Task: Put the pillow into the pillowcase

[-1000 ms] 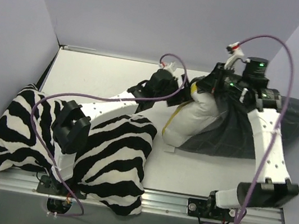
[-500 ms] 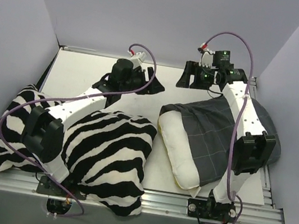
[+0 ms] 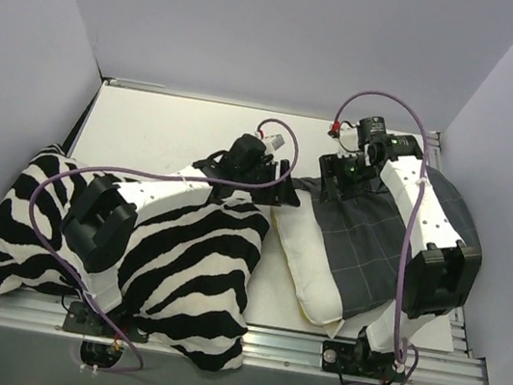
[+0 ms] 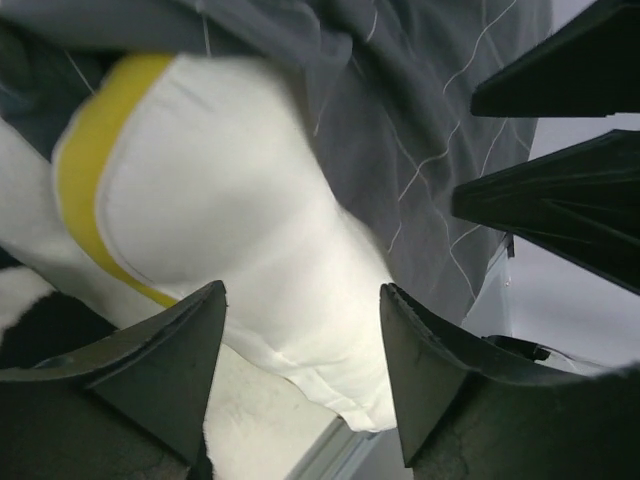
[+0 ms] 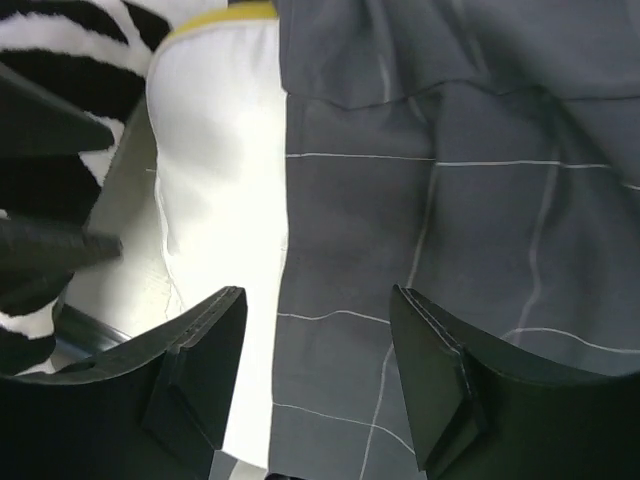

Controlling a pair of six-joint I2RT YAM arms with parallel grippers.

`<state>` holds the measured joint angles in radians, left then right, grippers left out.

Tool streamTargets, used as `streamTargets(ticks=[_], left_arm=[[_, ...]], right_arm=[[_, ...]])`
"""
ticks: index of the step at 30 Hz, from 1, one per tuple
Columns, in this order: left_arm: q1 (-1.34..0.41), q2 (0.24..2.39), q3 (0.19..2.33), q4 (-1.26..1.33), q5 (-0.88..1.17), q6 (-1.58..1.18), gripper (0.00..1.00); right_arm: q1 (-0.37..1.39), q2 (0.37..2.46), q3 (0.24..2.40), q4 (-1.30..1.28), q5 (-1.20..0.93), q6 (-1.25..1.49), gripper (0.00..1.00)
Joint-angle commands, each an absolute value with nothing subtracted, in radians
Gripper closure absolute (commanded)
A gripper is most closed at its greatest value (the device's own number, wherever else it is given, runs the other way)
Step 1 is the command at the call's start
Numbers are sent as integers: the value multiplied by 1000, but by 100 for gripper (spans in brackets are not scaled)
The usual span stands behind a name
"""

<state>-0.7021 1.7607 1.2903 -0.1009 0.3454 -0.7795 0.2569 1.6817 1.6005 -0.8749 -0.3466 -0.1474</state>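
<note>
The white pillow (image 3: 307, 271) lies flat right of centre, its right part covered by the dark grey checked pillowcase (image 3: 371, 240). A long white strip and the yellow edge (image 4: 85, 170) stick out on the left. My left gripper (image 3: 282, 189) hovers open over the pillow's far left corner; the left wrist view shows the pillow (image 4: 230, 220) below its gripper (image 4: 300, 292), nothing between the fingers. My right gripper (image 3: 338, 172) is open above the pillowcase's far edge. In the right wrist view the gripper (image 5: 318, 292) straddles the seam between pillowcase (image 5: 450, 200) and pillow (image 5: 220, 170).
A large zebra-striped cushion (image 3: 187, 260) lies under the left arm, filling the front left of the table and touching the pillow's left side. Purple cables loop over both arms. Walls close in the back and both sides. The two grippers are close together.
A second ago the right gripper held the pillowcase and pillow raised. It has opened and they now lie flat. The left gripper drew back, then returned to the pillow's far corner.
</note>
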Motion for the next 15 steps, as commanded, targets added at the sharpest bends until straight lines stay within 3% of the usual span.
streamTargets(ticks=[1,4,15], left_arm=[[-730,1773,1295,-190,269,-862,28],[-736,1816,1307,-253,268,-914,21],[-762,1862,1292,-258,247,-982,20]], right_arm=[[279,1736,1589,-899,-371,-149,40],[287,1817,1601,-900,-365,-118,38],[311,1819,1536,-940,-299,-120,45]])
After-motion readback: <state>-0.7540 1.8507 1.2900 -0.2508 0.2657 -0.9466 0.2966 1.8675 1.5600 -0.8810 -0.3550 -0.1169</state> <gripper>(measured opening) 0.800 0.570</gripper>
